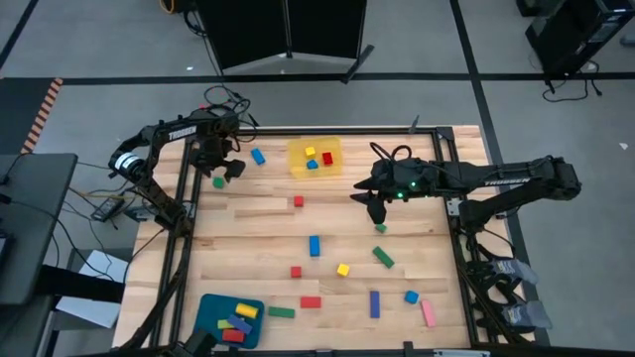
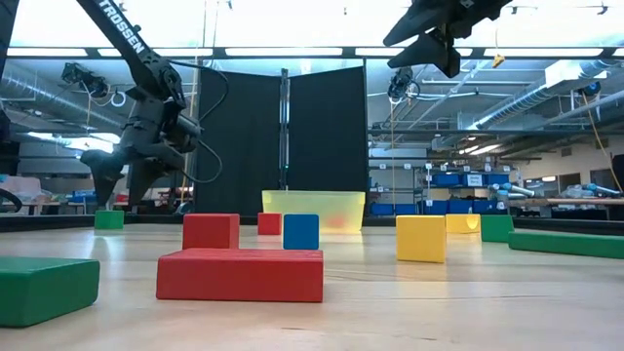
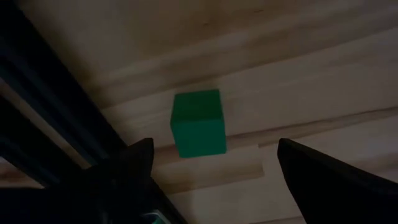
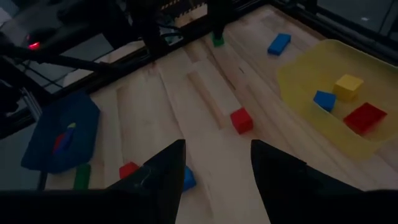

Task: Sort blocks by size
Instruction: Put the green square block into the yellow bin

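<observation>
Painted blocks lie scattered on the wooden table point(image 1: 248, 238). A small green cube point(image 3: 198, 122) rests on the table near its far left corner; it also shows in the high view point(image 1: 217, 182) and the low view point(image 2: 108, 219). My left gripper point(image 3: 211, 171) hangs open just above this cube and touches nothing. It also shows in the high view point(image 1: 226, 167). My right gripper point(image 1: 372, 201) is open and empty, high above the table's far right part. Its fingers frame a red cube point(image 4: 241, 119) some way off.
The yellow tray point(image 1: 334, 169) at the far middle holds yellow, blue and red blocks. The teal tray point(image 1: 210, 315) at the near left holds several blocks. Loose cubes and bars lie across the middle and near right, among them a blue bar point(image 1: 315, 245) and a green bar point(image 1: 383, 257).
</observation>
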You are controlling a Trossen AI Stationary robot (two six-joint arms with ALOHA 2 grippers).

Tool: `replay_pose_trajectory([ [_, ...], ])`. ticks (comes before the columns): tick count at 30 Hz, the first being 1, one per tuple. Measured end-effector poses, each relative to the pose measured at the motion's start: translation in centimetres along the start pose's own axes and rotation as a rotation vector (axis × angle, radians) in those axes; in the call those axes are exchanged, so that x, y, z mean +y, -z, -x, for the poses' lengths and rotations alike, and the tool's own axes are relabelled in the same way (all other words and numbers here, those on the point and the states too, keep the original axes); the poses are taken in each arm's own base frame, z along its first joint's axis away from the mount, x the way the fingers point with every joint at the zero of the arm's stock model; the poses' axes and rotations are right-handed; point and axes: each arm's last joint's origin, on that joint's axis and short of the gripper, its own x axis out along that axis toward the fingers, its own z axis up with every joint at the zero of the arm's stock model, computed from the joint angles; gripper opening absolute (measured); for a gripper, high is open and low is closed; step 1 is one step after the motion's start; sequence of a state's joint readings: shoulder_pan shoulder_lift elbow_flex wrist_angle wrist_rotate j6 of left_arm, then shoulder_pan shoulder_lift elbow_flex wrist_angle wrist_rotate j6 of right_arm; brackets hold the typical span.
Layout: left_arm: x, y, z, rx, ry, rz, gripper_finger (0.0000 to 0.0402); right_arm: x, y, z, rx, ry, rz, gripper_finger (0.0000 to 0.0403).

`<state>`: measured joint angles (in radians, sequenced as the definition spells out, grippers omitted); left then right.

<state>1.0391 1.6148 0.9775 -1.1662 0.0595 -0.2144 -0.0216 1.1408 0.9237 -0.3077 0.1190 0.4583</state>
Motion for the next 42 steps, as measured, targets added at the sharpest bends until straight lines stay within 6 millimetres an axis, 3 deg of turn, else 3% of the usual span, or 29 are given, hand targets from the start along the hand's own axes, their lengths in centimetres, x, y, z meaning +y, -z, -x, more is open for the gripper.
replay_pose_trajectory([
  [20,-0.5,-0.4,-0.4,-0.014,-0.029,0.079,0.0348,0.1,-0.4,0.0,-0.051,0.020,-0.016,0.0192],
  [32,-0.8,-0.7,-1.2,0.021,-0.048,0.103,0.0291,0.0,-0.4,0.0,-0.054,0.028,0.027,0.0192],
  [42,-0.6,-0.1,-4.0,0.076,-0.013,0.122,0.0277,0.1,-0.3,0.0,-0.062,0.044,0.032,0.0192],
])
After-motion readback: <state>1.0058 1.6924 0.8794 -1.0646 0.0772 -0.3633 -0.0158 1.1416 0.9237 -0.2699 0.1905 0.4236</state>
